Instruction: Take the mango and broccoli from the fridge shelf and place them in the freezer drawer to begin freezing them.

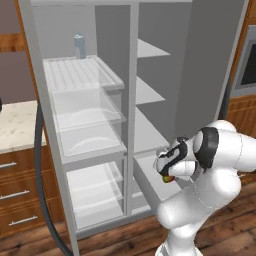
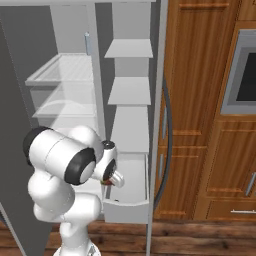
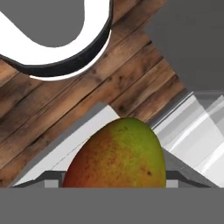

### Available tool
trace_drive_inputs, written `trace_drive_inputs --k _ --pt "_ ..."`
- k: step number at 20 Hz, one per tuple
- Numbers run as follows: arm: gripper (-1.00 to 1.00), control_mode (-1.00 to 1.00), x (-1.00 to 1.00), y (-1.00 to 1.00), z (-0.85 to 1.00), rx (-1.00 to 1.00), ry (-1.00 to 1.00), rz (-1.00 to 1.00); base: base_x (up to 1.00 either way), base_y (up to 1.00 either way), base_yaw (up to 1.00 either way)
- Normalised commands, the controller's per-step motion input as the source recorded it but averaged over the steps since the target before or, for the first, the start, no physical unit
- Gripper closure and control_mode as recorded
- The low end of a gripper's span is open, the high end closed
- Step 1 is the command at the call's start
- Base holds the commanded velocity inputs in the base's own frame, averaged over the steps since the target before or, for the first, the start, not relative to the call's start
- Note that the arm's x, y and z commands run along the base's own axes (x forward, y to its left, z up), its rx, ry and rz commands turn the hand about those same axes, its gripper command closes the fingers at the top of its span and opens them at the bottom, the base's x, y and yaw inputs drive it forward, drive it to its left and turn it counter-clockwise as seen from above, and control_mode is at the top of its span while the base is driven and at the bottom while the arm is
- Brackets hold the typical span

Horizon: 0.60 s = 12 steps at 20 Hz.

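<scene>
Gripper (image 1: 167, 175) down low at the open fridge, jaws clamped on the mango (image 3: 117, 155), and you can see it up close in the hand view: smooth egg-shaped fruit, rusty red-orange on one flank fading into yellow-green on the other, freckled with tiny dark specks. From the left base view just a sliver of red and yellow peeks out under the white hand; from the right base view it's a small red spot at the fingers. The fruit hangs right over the near edge of the freezer drawer (image 2: 131, 209), a light-grey box with low plain walls and a flat bottom, pulled out at the foot of the right-hand column. Under it all, a brown plank floor (image 3: 87, 94) with visible grain. Going further in, plain grey shelves (image 2: 129, 91) stack up above the drawer on the right side. Over on the left side, clear curved-front bins (image 1: 87, 117) sit one over another, glossy and see-through. Above them, the fridge shelf (image 1: 80, 74), pale and translucent, fine parallel ribs, thin raised rim. At its far back stands a small bluish-grey can (image 1: 79, 46), upright; any label is too small to read.
</scene>
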Motion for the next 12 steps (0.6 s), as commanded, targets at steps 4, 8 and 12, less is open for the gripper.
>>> trace_drive_inputs --k 4,8,12 --pt "1.0 -1.0 0.31 -0.12 -0.39 0.0 0.04 -0.07 0.0 0.0 0.0" --pt "1.0 -1.0 0.25 -0.14 -0.28 0.0 0.0 -0.04 0.0 0.0 0.0" --pt "1.0 -1.0 0.28 -0.16 -0.38 0.0 0.01 -0.02 0.0 0.0 0.0"
